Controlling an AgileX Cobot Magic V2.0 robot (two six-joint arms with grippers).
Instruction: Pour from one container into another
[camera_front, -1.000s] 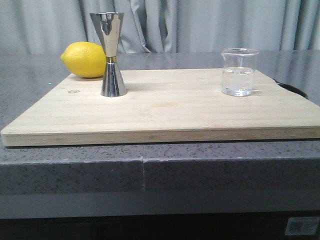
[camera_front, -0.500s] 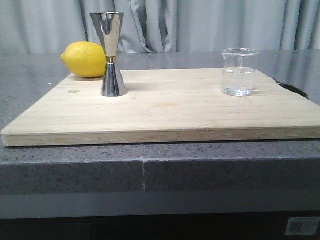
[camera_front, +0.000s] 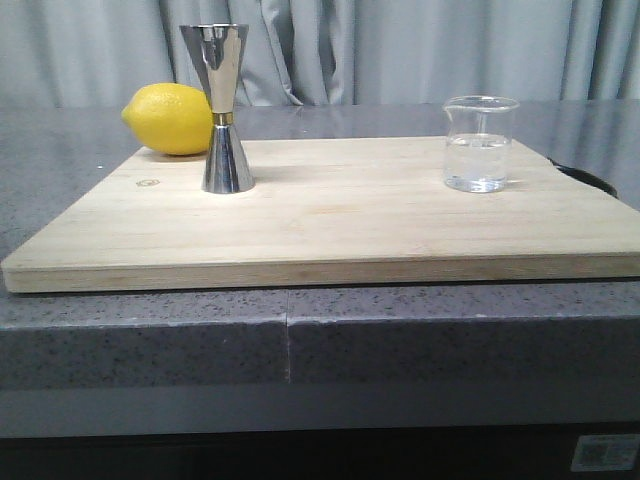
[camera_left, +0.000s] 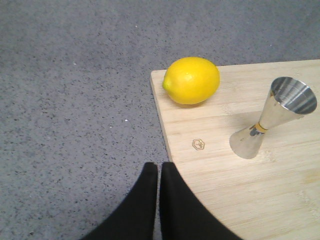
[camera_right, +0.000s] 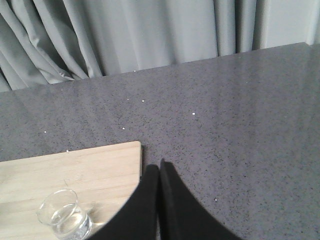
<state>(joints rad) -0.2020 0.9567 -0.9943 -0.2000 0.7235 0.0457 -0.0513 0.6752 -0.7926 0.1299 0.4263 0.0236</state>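
With both sets of black fingers pressed together and empty, the right fingers (camera_right: 159, 175) should spread wide before closing on the small clear glass beaker (camera_front: 480, 143), held level.

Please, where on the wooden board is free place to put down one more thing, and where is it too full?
The widest bare patch of the wooden board lies between the steel jigger and the glass beaker, and runs to the near edge. The far left corner is crowded: the lemon sits close behind the jigger. Both tools, left and right, are off the board.
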